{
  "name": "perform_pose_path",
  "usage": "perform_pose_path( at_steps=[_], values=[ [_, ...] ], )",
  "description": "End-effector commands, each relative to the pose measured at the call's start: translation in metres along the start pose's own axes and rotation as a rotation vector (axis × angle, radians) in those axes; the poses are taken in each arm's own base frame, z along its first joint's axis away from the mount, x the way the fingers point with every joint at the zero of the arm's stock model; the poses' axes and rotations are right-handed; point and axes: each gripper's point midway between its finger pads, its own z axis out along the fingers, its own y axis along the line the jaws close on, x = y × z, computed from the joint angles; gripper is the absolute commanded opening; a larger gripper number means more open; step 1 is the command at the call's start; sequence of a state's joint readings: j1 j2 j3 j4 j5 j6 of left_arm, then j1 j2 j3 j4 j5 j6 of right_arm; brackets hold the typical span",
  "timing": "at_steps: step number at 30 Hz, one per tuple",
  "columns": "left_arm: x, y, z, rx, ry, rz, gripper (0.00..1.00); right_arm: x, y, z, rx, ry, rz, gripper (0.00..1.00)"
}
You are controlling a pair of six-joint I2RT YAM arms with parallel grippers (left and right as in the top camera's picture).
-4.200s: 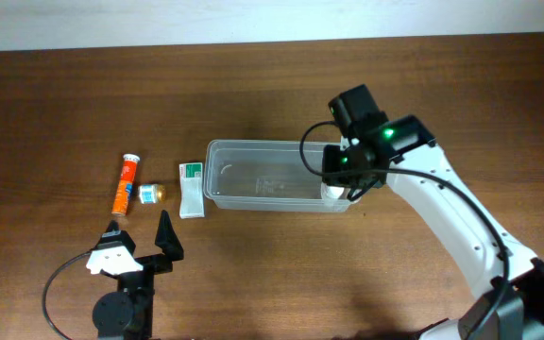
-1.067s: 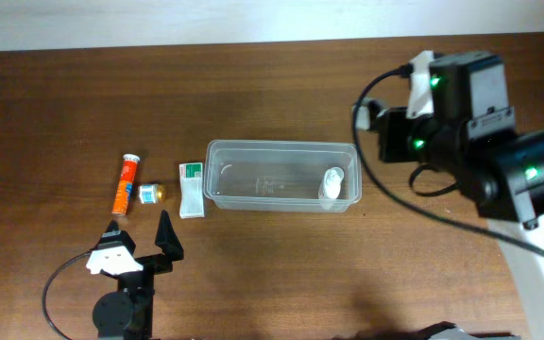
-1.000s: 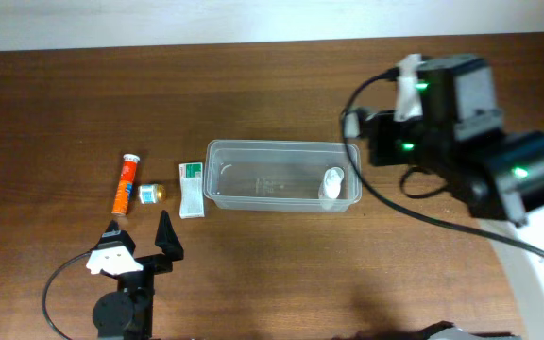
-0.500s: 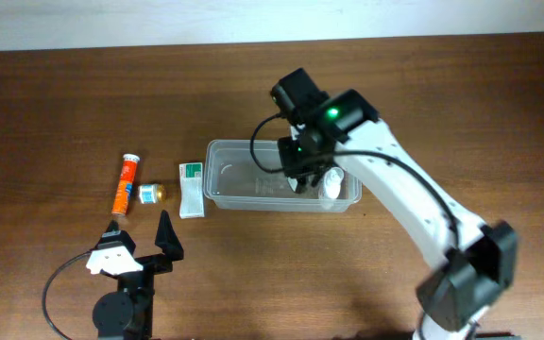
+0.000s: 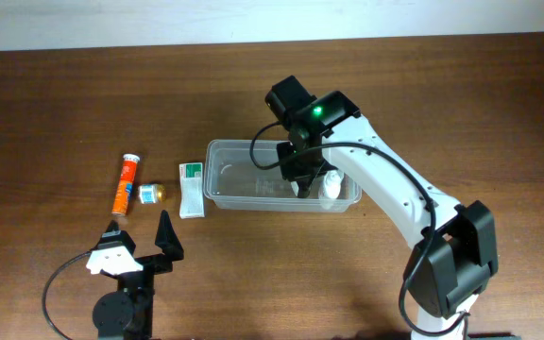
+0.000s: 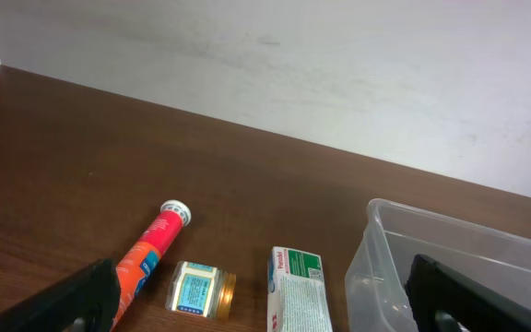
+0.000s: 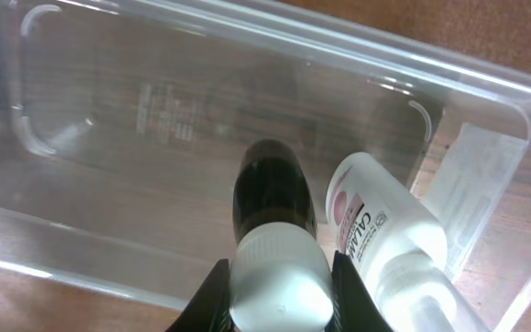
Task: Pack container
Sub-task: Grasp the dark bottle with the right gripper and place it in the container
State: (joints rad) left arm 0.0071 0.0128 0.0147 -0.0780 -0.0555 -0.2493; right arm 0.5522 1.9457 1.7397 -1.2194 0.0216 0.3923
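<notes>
Overhead, the right gripper [image 5: 300, 179] was mostly buried under its own arm, so what it held couldn't be read there. The right wrist view settled it — fingers [image 7: 212, 297] pinching a dark bottle [image 7: 273, 189] by its white cap, over the floor of the container [image 7: 247, 41]. Whether the bottle touched that floor was hard to tell. A white bottle [image 7: 385, 235] lay just beside it at the container's right end, its label partly cut off. The container was a clear shallow plastic tub with rounded corners and a rim, sitting mid-table [image 5: 55, 113], wood grain showing through.

The left gripper [image 5: 140, 231] sat near the front edge, spread wide, nothing between — only finger stubs showed in the left wrist view's bottom corners. That view showed an orange tube [image 6: 150, 254], a small jar [image 6: 196, 289] and a green-and-white box [image 6: 295, 277] left of the container, the jar between the two.
</notes>
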Motion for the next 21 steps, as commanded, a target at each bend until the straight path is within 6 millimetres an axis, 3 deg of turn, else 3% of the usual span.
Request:
perform_pose_path(
  at_steps=[1, 3, 7, 8, 9, 11, 21],
  values=[
    [0.002, -0.002, 0.0, 0.013, 0.001, 0.012, 1.0, 0.005, -0.007, 0.007, 0.02, 0.012, 0.016, 0.09],
    [0.002, -0.002, 0.0, 0.013, 0.001, 0.012, 0.99, 0.007, -0.009, 0.012, 0.023, 0.018, 0.018, 0.1],
    [0.002, -0.002, 0.0, 0.013, 0.001, 0.012, 1.0, 0.002, -0.009, 0.015, 0.019, -0.001, 0.022, 0.24],
    [0.002, -0.002, 0.0, 0.013, 0.001, 0.012, 1.0, 0.002, -0.009, 0.014, 0.018, -0.004, 0.022, 0.33],
    [0.002, -0.002, 0.0, 0.013, 0.001, 0.012, 1.0, 0.001, -0.01, 0.011, 0.017, -0.011, 0.024, 0.5],
    [0.002, -0.002, 0.0, 0.013, 0.001, 0.012, 1.0, -0.002, -0.016, 0.004, 0.041, -0.039, 0.025, 0.62],
    [0.002, -0.002, 0.0, 0.013, 0.001, 0.012, 1.0, -0.004, -0.033, -0.1, 0.002, -0.305, 0.054, 0.63]
  ],
)
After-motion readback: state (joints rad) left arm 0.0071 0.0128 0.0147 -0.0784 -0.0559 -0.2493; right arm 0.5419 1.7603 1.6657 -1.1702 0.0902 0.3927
